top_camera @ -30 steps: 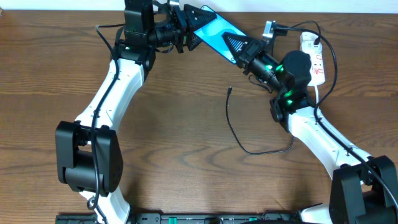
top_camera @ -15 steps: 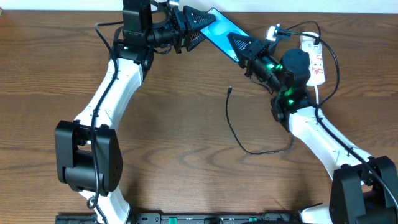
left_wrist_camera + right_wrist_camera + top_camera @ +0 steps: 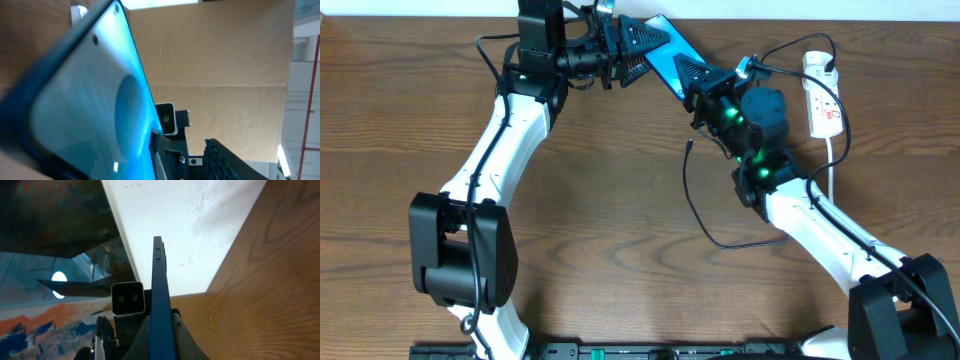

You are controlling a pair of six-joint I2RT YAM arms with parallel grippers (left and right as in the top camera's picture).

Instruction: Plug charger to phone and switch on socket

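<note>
The phone (image 3: 667, 52), blue screen up, hangs above the table's far edge. My right gripper (image 3: 693, 80) is shut on its lower end; the right wrist view shows the phone (image 3: 158, 275) edge-on, pinched between both pads. My left gripper (image 3: 638, 50) stands open at the phone's upper end. In the left wrist view the screen (image 3: 90, 100) fills the left side, and a gap separates it from the one visible finger (image 3: 227, 160). The charger cable (image 3: 705, 225) lies loose on the wood, its plug tip (image 3: 690, 144) below the right gripper. The white socket (image 3: 823, 105) lies far right.
A white cord (image 3: 833, 150) runs from the socket toward the table's front. A pale wall (image 3: 770, 8) borders the far edge. A black rail (image 3: 640, 350) lines the front edge. Brown wood (image 3: 610, 220) lies between the two arms.
My right gripper has carried the phone left, closer to the left gripper, tilting it steeper. The right arm's swing uncovered the socket. The left arm has stayed put.
</note>
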